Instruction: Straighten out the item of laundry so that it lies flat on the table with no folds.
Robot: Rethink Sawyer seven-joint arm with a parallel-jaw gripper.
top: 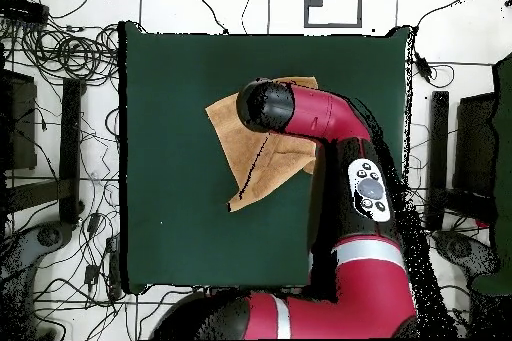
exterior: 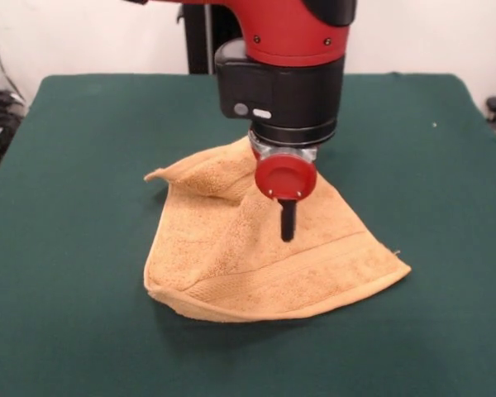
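Observation:
The tan-orange towel point(exterior: 231, 265) lies crumpled near the middle of the dark green table point(exterior: 74, 273). It is folded into a rough triangle, with doubled layers along its near edge and a flap sticking out at its far left. A woven band runs near the front edge. My gripper point(exterior: 288, 225) hangs straight down over the towel's far middle, its black tip well above the cloth. In the overhead view the towel point(top: 240, 142) is partly hidden under my arm's head point(top: 268, 105), which also hides the gripper.
Green cloth point(top: 170, 207) surrounds the towel on all sides. Cables and stands lie on the floor beyond the table's edges point(top: 60, 67). My arm point(top: 350, 177) reaches over the table's right part in the overhead view.

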